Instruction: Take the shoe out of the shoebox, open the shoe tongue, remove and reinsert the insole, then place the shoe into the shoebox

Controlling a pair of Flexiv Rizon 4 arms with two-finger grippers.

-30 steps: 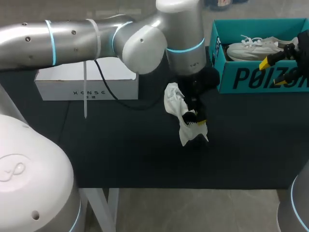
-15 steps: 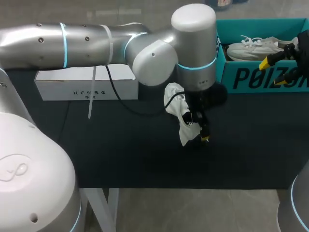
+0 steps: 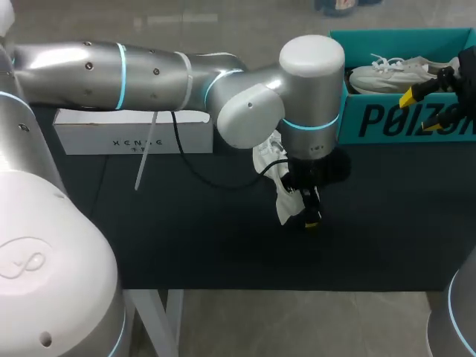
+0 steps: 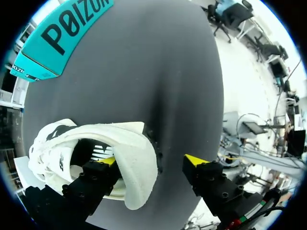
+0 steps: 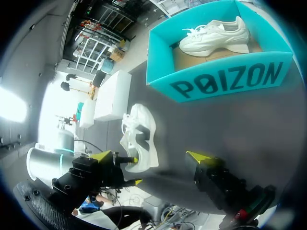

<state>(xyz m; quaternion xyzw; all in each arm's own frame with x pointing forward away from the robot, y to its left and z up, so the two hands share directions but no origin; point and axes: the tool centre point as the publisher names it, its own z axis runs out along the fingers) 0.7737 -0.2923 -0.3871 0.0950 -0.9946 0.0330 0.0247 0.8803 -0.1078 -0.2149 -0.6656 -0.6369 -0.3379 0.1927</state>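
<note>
A white shoe lies on the dark table, left of the teal shoebox. My left gripper hangs at the shoe's near end. In the left wrist view the left gripper is open. One finger sits inside the opening of the shoe, the heel stands between the fingers, and the other finger is apart from it. A second white shoe rests inside the shoebox. My right gripper is open at the box's front wall, and my right gripper holds nothing.
A white rectangular box stands at the back left of the table. A black cable trails from my left arm across the table near it. The table's front edge runs close below the shoe.
My left arm has stayed over the shoe, and its gripper has come down at the shoe's near end. The shoe and the right arm have stayed put.
</note>
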